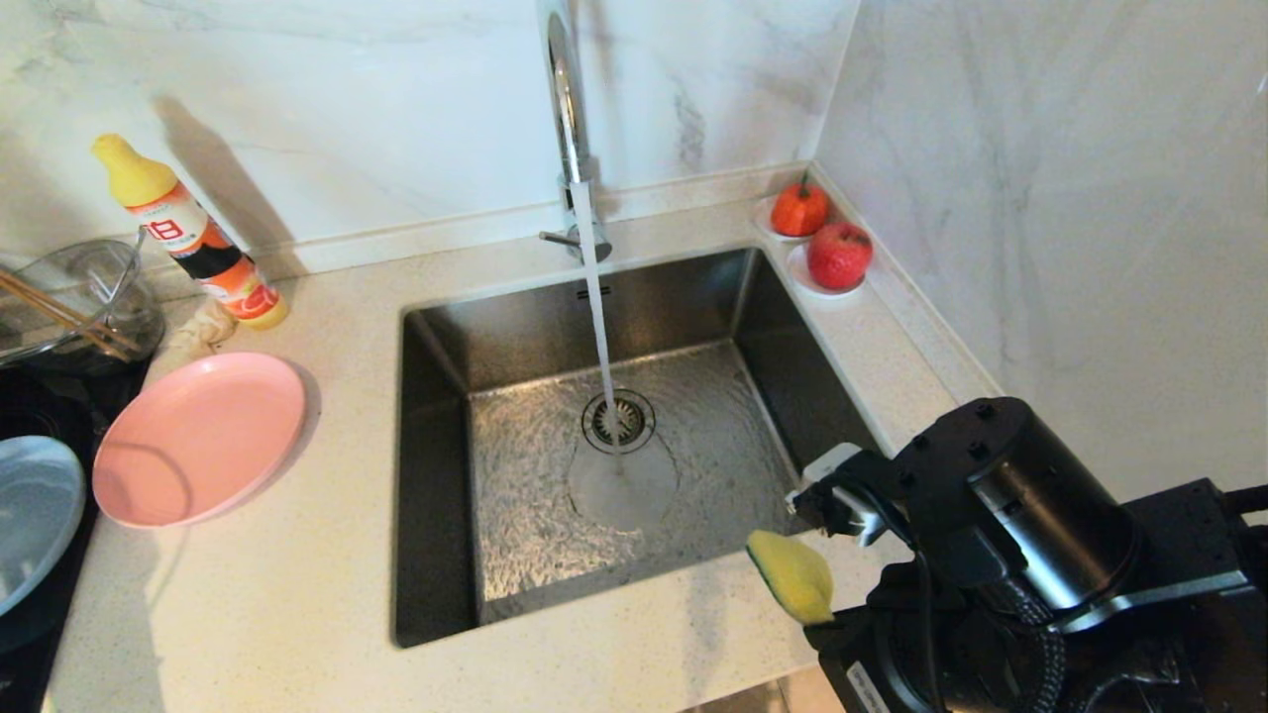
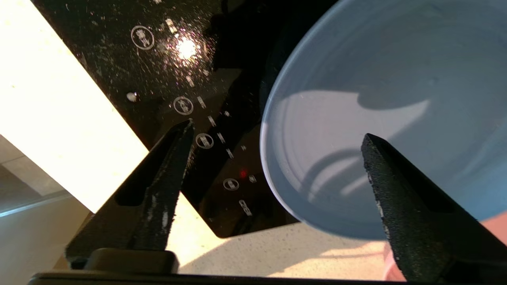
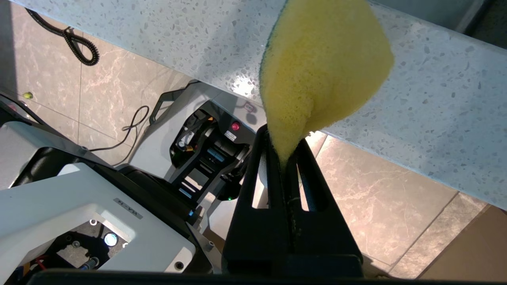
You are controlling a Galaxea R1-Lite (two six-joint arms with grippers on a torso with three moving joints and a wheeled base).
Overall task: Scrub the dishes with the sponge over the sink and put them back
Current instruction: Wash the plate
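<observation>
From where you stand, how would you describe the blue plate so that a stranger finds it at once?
Start at the steel sink and look to its left along the counter, past the pink plate. The blue plate lies beyond it at the far left, partly on the black cooktop. It is the only light blue dish, and the open left gripper hangs above its rim.

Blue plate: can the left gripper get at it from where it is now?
Probably yes. The left gripper is open right over the rim of the blue plate, one finger each side of the edge, nothing between.
</observation>
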